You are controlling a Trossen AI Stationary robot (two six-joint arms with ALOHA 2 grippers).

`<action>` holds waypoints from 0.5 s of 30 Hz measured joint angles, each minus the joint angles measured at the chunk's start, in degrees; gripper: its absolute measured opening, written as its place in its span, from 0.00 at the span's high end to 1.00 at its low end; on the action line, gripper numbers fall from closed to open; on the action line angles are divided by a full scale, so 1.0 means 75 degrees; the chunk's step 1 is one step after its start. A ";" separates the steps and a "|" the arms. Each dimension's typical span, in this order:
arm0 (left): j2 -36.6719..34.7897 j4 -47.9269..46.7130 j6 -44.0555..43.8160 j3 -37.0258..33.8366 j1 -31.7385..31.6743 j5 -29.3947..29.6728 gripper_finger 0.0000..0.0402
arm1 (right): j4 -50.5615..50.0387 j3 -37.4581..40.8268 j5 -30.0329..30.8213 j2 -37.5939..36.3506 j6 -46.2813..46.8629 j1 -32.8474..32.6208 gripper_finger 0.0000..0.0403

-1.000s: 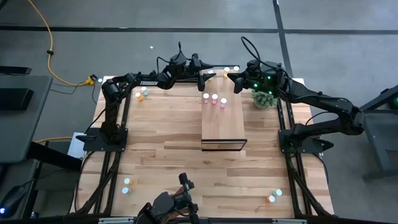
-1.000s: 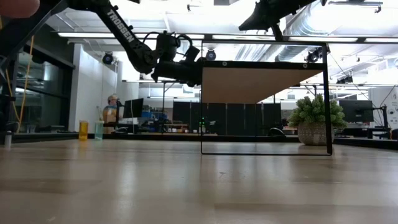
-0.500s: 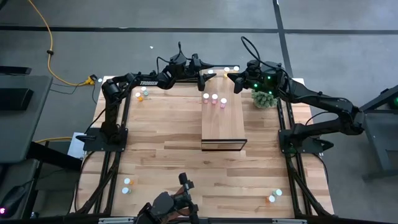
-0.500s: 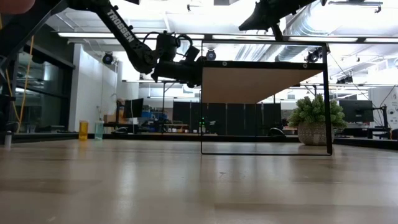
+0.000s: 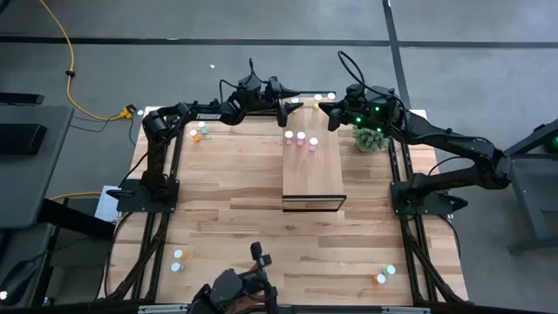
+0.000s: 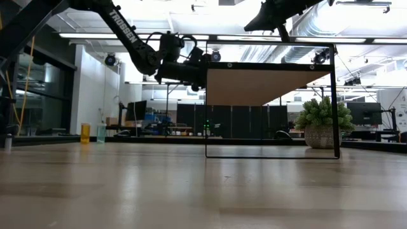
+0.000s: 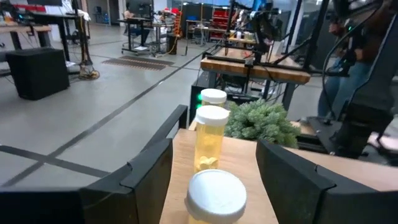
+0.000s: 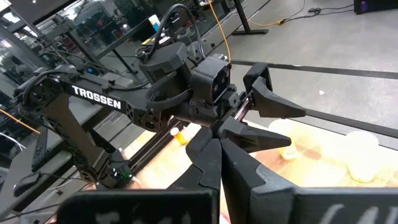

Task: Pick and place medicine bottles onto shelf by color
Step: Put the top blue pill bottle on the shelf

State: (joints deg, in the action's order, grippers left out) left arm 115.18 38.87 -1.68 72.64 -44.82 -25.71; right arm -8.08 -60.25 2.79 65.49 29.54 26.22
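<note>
**Left claw open around yellow bottles at the shelf's far end**

The left claw stands open, a white-capped bottle between its fingers, cut off below. Just beyond stand two yellow bottles on the shelf. From above they blur. The right claw is closed, empty, near the left.

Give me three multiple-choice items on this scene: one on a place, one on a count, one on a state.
1. Where is the potted plant?
A. right of the shelf
B. near edge of the table
C. on the shelf

2. How many pink bottles stand in a row on the shelf?
A. one
B. three
C. six

3. How is the left hand?
A. shut on a bottle
B. open around yellow bottles
C. resting on the table

Answers: A, it sits beside the shelf's right edge; B, three caps show; B, fingers stand apart, bottles between untouched.
</note>
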 joint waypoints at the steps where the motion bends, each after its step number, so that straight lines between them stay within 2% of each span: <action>1: -0.0011 -0.0003 -0.0102 0.0000 0.0000 -0.0053 0.44 | 0.0000 0.0000 0.0000 0.0000 0.0000 0.0000 1.00; 5: -0.0089 -0.0015 -0.0297 0.0000 -0.0013 -0.0316 0.44 | -0.0003 0.0000 0.0000 0.0000 0.0000 0.0000 1.00; 15: -0.0868 -0.0110 -0.0362 0.0000 -0.0038 -0.0313 0.44 | -0.0003 0.0000 0.0000 0.0000 -0.0003 0.0000 1.00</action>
State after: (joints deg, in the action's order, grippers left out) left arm 108.66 38.05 -4.40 72.64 -45.10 -28.06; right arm -8.10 -60.25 2.79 65.49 29.52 26.22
